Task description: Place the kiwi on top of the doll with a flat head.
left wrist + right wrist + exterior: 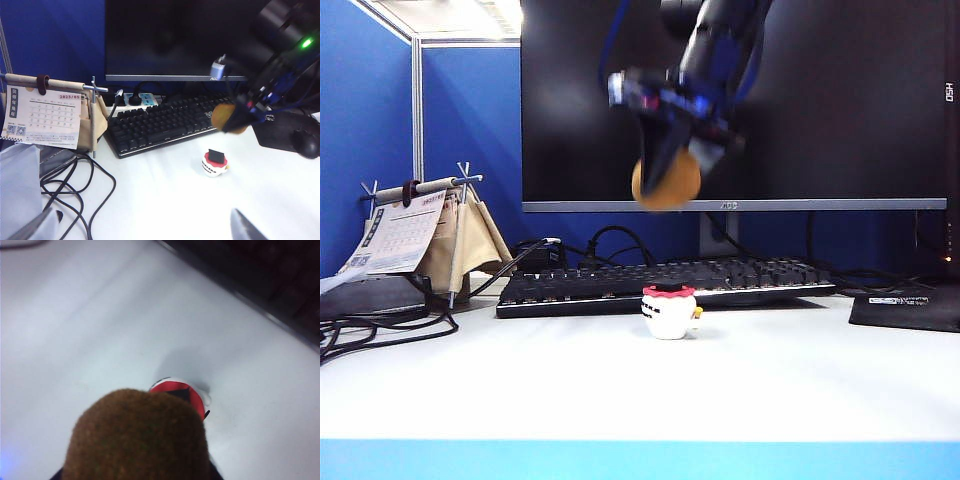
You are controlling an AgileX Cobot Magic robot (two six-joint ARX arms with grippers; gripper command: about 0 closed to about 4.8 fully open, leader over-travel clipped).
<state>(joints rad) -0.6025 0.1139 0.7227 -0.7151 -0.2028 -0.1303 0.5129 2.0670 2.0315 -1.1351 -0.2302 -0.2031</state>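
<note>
The kiwi point(666, 182), fuzzy and brown, hangs in the air in front of the monitor with my right gripper point(672, 160) shut on it. Seen from the left wrist, the kiwi point(229, 119) sits above and slightly right of the doll point(214, 163). The doll point(669, 312) stands upright on the white table, white with a red rim and a flat black top. In the right wrist view the kiwi point(137, 437) fills the foreground and covers part of the doll point(177, 388). My left gripper point(142, 222) stands wide open and empty, high over the table near the cables.
A black keyboard point(660, 282) lies just behind the doll, under a large monitor point(800, 100). A desk calendar on a stand point(410, 235) and loose black cables point(380, 325) are at the left. A dark mouse pad point(910, 305) with a mouse point(306, 142) is at the right.
</note>
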